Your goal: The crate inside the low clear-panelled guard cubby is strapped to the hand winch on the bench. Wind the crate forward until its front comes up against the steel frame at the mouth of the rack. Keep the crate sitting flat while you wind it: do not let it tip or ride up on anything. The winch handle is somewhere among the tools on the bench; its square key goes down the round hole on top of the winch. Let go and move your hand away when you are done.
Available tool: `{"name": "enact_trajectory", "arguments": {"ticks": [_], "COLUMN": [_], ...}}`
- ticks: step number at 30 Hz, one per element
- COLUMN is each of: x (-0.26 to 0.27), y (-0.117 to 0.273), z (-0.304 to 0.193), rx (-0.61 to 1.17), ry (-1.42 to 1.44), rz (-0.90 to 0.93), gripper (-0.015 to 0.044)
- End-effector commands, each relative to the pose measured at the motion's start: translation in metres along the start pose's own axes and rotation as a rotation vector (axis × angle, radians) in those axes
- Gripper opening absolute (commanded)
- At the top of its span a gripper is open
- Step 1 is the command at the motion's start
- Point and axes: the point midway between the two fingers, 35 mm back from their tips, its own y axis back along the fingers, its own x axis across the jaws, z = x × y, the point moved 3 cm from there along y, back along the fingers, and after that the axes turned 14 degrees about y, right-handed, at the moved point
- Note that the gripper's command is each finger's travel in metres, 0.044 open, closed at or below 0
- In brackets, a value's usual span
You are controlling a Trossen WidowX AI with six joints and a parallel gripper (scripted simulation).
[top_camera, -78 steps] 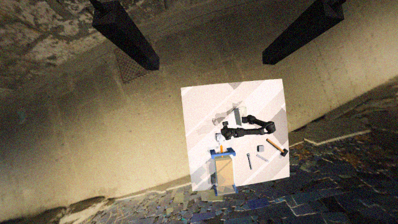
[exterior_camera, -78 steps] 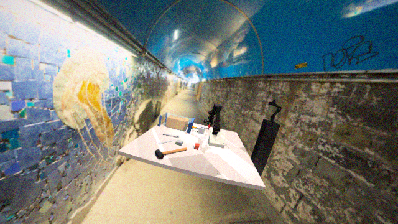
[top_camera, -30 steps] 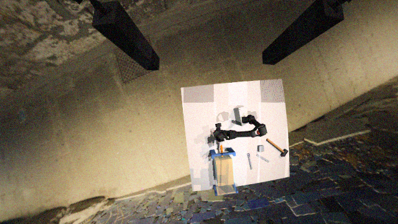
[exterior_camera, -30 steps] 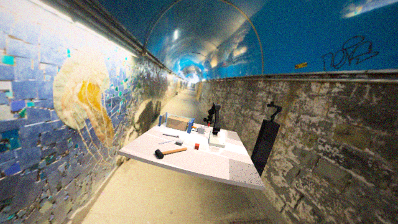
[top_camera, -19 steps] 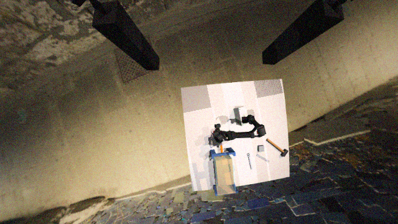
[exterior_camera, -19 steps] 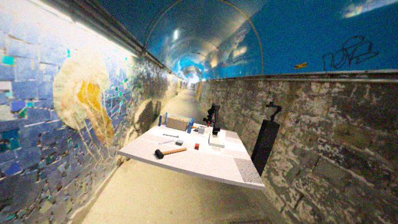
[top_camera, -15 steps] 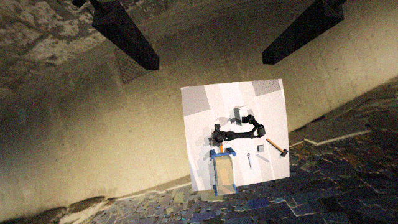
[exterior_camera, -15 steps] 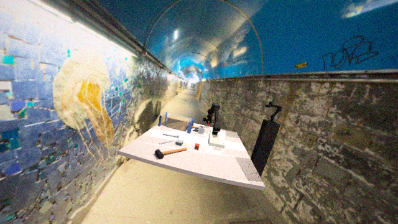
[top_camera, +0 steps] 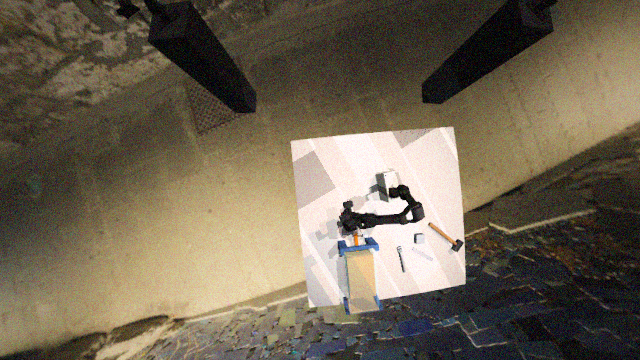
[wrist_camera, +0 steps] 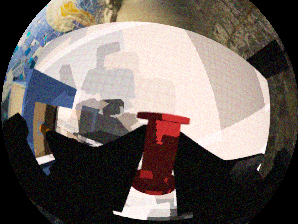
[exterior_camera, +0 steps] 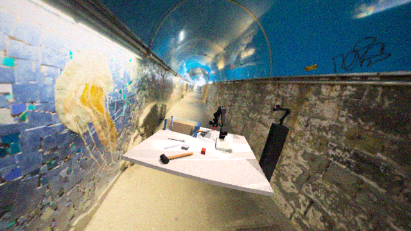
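My gripper is shut on a red flanged grip, which stands upright between the black fingers in the wrist view. A pale part shows below it; whether its key sits in the winch is hidden. The tan crate lies flat inside the clear-panelled cubby. The blue frame stands at its mouth; I cannot tell whether the crate touches it. The orange strap runs out toward the winch, which is partly hidden by the arm in the top view.
A hammer, a grey block, a dark wrench-like tool and a pale strip lie on the bench. A red cube lies nearer the arm's base.
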Motion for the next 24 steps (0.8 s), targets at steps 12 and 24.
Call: {"name": "enact_trajectory", "arguments": {"ticks": [12, 24], "x": [0.019, 0.029], "y": [-0.008, -0.01], "z": [0.021, 0.03], "rx": [-0.023, -0.023], "ry": [0.009, 0.01], "rz": [0.022, 0.023], "gripper": [0.0, 0.0]}}
